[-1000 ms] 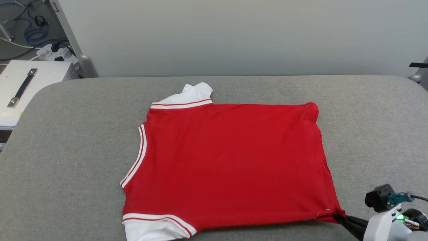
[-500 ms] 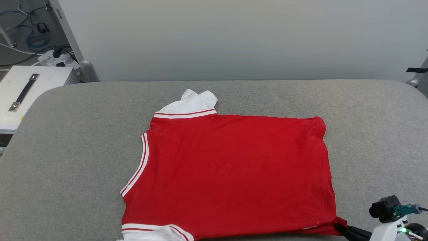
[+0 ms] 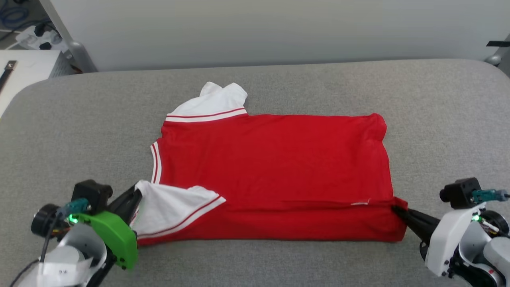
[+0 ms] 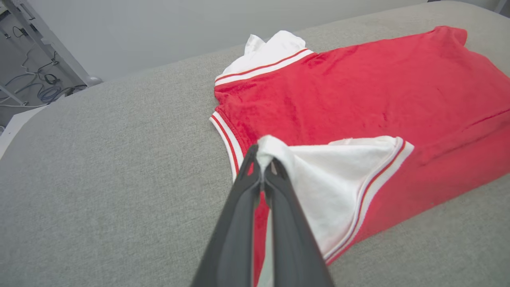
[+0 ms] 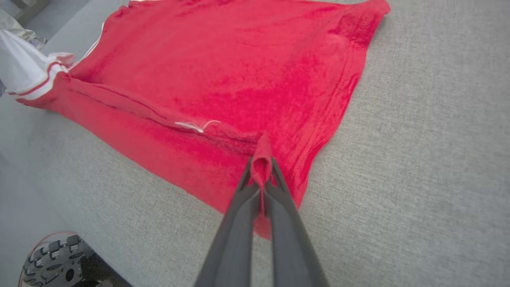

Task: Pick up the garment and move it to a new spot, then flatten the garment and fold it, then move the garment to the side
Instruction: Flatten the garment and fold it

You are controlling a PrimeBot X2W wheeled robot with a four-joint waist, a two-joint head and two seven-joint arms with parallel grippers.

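The garment [image 3: 275,159] is a red jersey with white sleeves and striped trim, lying on the grey padded table [image 3: 279,83]. Its near edge is lifted and doubled over the body as a long fold. My left gripper [image 3: 137,195] is shut on the white near sleeve [image 4: 338,175] at the lower left; its tips [image 4: 263,157] pinch the cloth. My right gripper [image 3: 396,210] is shut on the red hem corner [image 5: 261,159] at the lower right. The far white sleeve [image 3: 215,101] lies flat beyond the collar side. No numerals show.
A pale wall runs behind the table. At the far left stand a white box [image 3: 24,71], a metal post [image 3: 75,52] and cables on the floor. A wheel of my base [image 5: 55,263] shows below the table's near edge. Bare grey padding surrounds the garment.
The head camera has tilted down and shifted, bringing both grippers into view. The near edge of the garment, which lay flat, is now raised and folded back over the body, sleeve included.
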